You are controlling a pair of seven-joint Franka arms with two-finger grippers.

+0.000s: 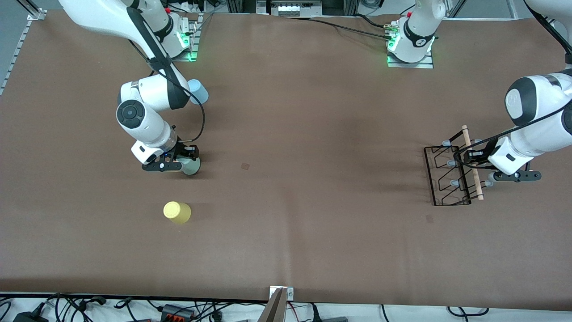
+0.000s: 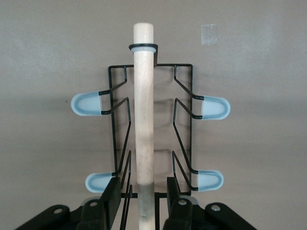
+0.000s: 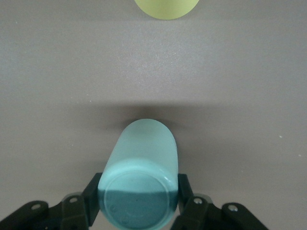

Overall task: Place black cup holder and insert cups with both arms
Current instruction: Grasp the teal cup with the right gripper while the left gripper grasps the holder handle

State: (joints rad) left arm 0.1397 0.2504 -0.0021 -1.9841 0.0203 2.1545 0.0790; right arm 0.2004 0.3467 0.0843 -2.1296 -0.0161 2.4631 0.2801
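The black cup holder (image 1: 448,175) stands at the left arm's end of the table, its wooden rod handle (image 1: 473,163) on top. My left gripper (image 1: 477,166) is open, one finger on each side of the rod (image 2: 144,120), with a gap on both sides; pale blue-grey pegs (image 2: 88,104) stick out on both sides. My right gripper (image 1: 185,163) is shut on the mint green cup (image 1: 193,167), which is upside down a little above the table; its fingers (image 3: 92,197) press the cup's sides (image 3: 141,158). The yellow cup (image 1: 177,212) stands nearer the front camera. The light blue cup (image 1: 198,91) is near the right arm's base.
The brown table cover (image 1: 313,179) stretches between the cups and the holder. Cables and a power strip (image 1: 174,311) lie along the table's front edge. The yellow cup's rim also shows in the right wrist view (image 3: 166,8).
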